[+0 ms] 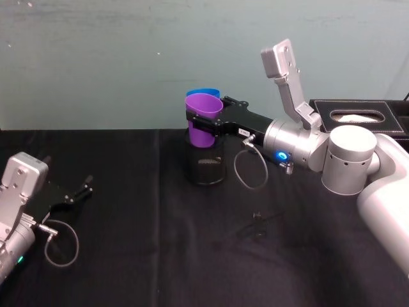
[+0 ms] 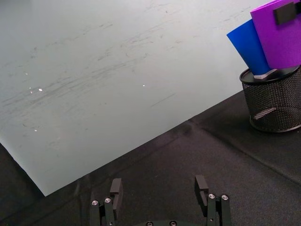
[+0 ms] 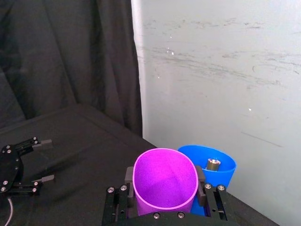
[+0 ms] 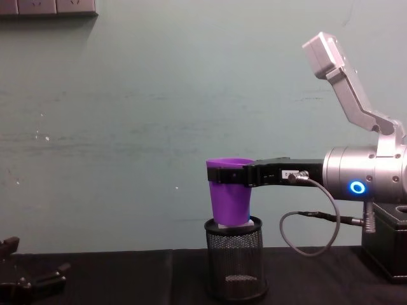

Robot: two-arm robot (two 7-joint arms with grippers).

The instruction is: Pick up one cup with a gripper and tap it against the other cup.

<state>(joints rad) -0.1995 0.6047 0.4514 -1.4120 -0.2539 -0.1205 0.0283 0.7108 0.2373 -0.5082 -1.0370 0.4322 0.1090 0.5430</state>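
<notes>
The purple tumbler (image 1: 203,115) is held upright above the black cloth-covered table (image 1: 128,256), its base at the rim of the black mesh pen holder (image 1: 204,167). The right gripper (image 1: 206,123) pinches it just below the rolled rim. The blue tumbler (image 1: 203,93) stands on top of the holder, just behind and seemingly touching. The left gripper (image 1: 83,187) hovers low at the table's left, fingers spread.
</notes>
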